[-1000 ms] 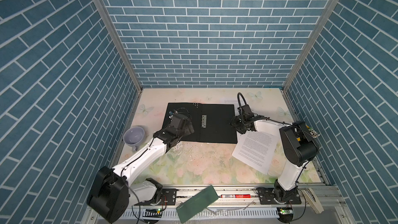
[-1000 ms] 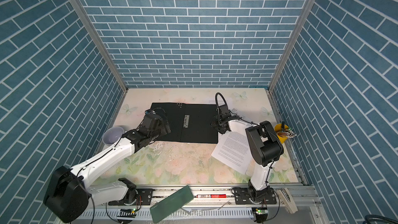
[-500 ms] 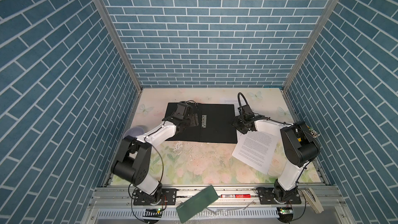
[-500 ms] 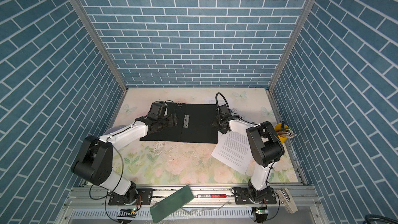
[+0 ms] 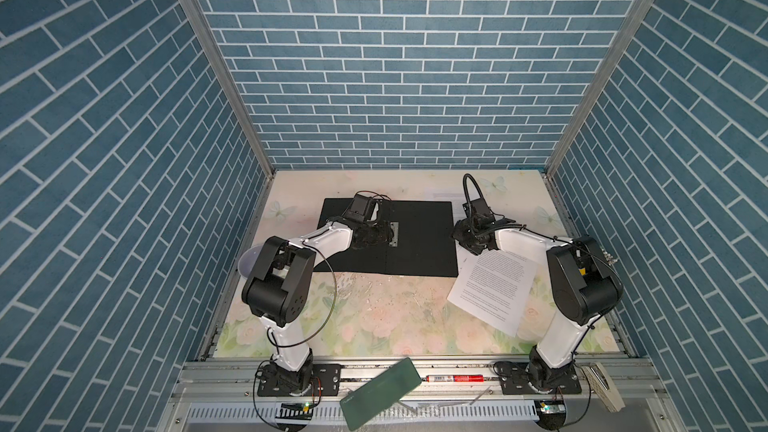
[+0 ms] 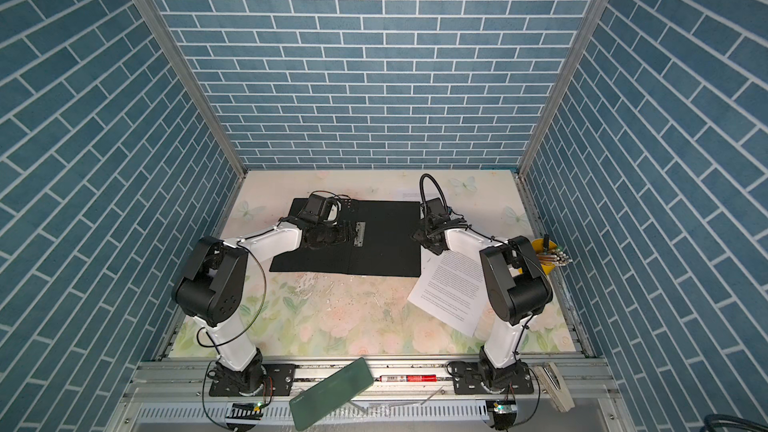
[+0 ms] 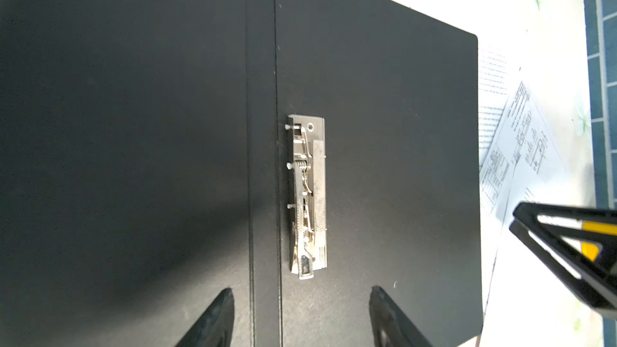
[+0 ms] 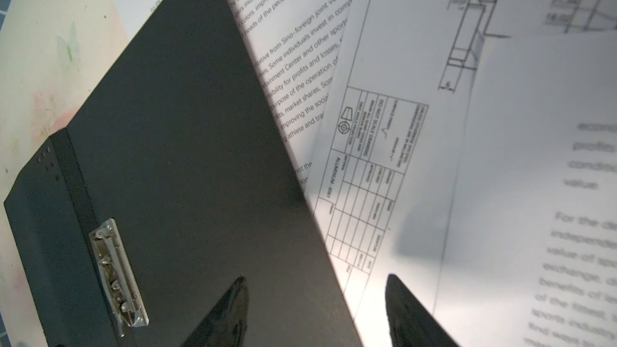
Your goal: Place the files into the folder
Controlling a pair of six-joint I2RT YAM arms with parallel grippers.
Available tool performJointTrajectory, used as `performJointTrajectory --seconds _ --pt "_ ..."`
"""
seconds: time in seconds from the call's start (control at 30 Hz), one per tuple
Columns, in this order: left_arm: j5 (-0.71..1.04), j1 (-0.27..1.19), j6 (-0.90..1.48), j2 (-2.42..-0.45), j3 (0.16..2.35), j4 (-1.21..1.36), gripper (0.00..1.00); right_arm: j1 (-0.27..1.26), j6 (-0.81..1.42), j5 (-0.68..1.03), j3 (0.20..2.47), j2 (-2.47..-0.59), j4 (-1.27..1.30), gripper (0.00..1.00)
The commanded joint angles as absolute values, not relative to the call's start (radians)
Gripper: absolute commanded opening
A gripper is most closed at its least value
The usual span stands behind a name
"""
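The folder (image 5: 419, 243) lies open and flat, black inside up, in both top views (image 6: 386, 243). Its metal clip (image 7: 309, 195) sits beside the spine. My left gripper (image 7: 302, 290) hovers open over the spine just short of the clip, holding nothing. My right gripper (image 8: 317, 278) is open and straddles the folder's right edge, one finger over the black cover and one over the drawing sheet (image 8: 384, 128). A text sheet (image 8: 300, 45) lies partly under the folder. Another text sheet (image 5: 494, 284) lies askew at the right, beside the right arm.
A dark green slab (image 5: 380, 392) and a red pen (image 5: 453, 378) rest on the front rail. A lilac bowl (image 5: 249, 259) sits at the left wall behind the left arm. A yellow cup of pens (image 6: 548, 253) stands at the right wall.
My left gripper has moved from the folder's left part to the spine beside the clip, and its jaws have narrowed. The right gripper has hardly moved.
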State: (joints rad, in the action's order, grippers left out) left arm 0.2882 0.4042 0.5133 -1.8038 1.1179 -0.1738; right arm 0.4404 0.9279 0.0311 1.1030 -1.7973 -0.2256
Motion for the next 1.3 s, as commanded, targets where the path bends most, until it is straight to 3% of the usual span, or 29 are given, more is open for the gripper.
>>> performJointTrajectory --seconds 0.0,1.27 --pt "0.331 0.397 0.518 -1.826 1.14 -0.173 0.65 0.429 0.87 0.057 1.178 -1.839 -0.249 0.65" --pt "0.413 0.422 0.57 -1.919 1.166 -0.122 0.62 0.391 0.753 0.17 1.465 -2.075 -0.362 0.65"
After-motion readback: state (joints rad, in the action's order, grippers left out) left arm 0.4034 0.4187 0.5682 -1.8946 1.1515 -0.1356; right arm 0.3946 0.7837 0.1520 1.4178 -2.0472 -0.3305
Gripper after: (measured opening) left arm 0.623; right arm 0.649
